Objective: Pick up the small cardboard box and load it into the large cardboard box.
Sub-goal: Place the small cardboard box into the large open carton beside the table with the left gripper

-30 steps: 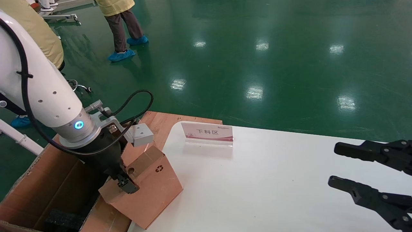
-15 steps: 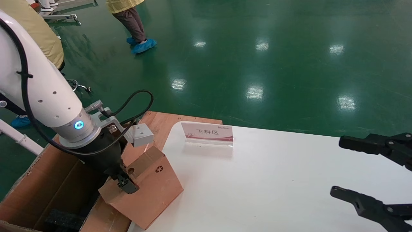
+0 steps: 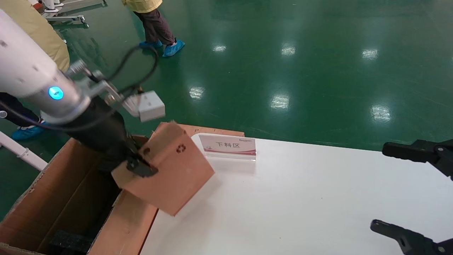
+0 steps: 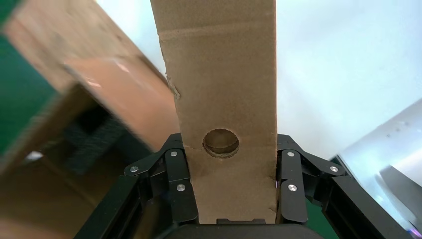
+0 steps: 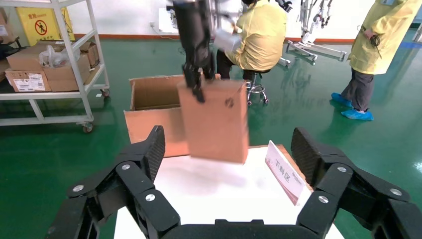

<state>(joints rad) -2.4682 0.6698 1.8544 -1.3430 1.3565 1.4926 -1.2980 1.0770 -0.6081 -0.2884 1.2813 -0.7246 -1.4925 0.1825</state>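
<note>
- Left claw (image 3: 139, 166) clamps the small cardboard box (image 3: 170, 173), held above the counter (image 3: 300, 198) edge.
- Pickup done; loading into the large cardboard box (image 3: 53, 212) remains.
- Right claw (image 5: 229, 169) wide, idle.

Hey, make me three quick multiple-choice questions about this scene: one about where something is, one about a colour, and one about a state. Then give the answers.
1. Where is the small brown corrugated cardboard box with the recycling symbol?
A. Lying flat on the table
B. Held in the air above the table edge
C. Resting on the foam inside the carton

2. What colour is the floor?
A. Green
B. Grey
C. Blue

3. What state is the right end effector in?
A. Shut on the sign
B. Shut on nothing
C. Open

Answers:
1 B: the left end effector clamps it clear of the white table, beside the large brown flapped carton.
2 A: glossy green.
3 C: its fingers spread wide, holding nothing.
</note>
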